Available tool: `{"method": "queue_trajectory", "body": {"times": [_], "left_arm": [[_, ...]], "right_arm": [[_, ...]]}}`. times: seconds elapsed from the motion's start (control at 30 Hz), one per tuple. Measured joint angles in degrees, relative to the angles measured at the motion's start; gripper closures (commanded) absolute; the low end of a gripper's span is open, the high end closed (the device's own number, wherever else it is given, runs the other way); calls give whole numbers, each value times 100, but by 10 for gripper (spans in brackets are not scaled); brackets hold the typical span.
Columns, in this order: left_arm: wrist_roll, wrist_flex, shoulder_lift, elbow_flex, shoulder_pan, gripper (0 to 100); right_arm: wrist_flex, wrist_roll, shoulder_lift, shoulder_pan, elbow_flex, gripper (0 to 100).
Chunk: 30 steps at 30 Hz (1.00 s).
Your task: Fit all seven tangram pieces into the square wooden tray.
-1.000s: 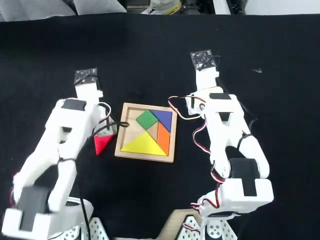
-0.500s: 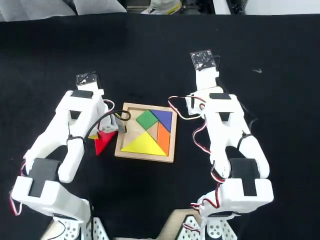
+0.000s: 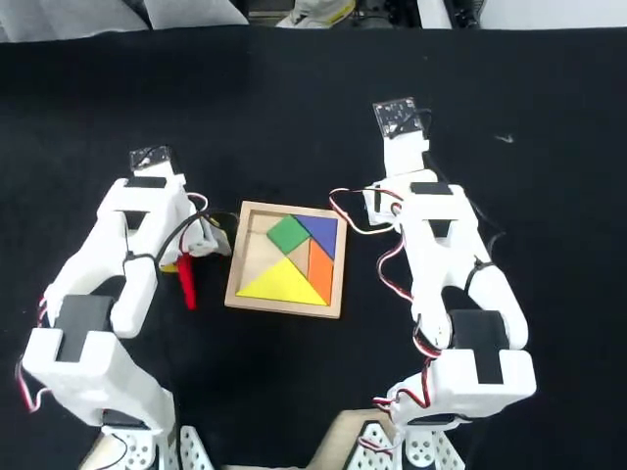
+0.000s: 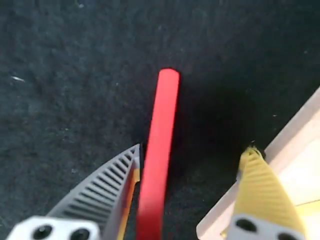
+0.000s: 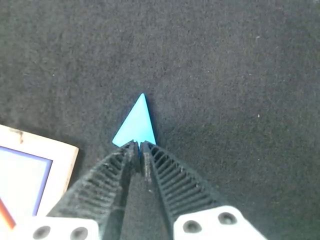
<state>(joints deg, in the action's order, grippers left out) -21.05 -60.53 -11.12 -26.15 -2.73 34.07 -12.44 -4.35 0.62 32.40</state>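
One red piece [image 4: 159, 150] stands edgewise between the open left hand's [image 4: 194, 149] fingers; right hand [image 5: 138, 146] closed.

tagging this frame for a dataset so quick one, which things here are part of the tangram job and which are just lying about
Part of the job:
wooden tray
green piece, blue piece, orange piece and yellow piece, all in the tray
red piece, on edge beside the tray
light blue triangle, outside the tray

Lying about:
pale fabric beyond the table's far edge
clutter beside it
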Motion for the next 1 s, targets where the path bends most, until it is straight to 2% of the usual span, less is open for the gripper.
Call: {"method": "queue_trajectory", "body": {"times": [0.17,0.37,0.77,0.87,0.9,1.0], "left_arm": [[0,0,-53,9,-9,695],[-9,0,-53,9,-97,827],[-9,-589,501,70,-114,838],[-9,-589,536,70,-114,965],[-9,-589,536,70,-114,978],[-9,-589,545,70,-114,929]], "right_arm": [[0,0,0,0,0,985],[0,0,0,0,0,985],[0,0,0,0,0,985],[0,0,0,0,0,985],[0,0,0,0,0,985],[0,0,0,0,0,985]]}}
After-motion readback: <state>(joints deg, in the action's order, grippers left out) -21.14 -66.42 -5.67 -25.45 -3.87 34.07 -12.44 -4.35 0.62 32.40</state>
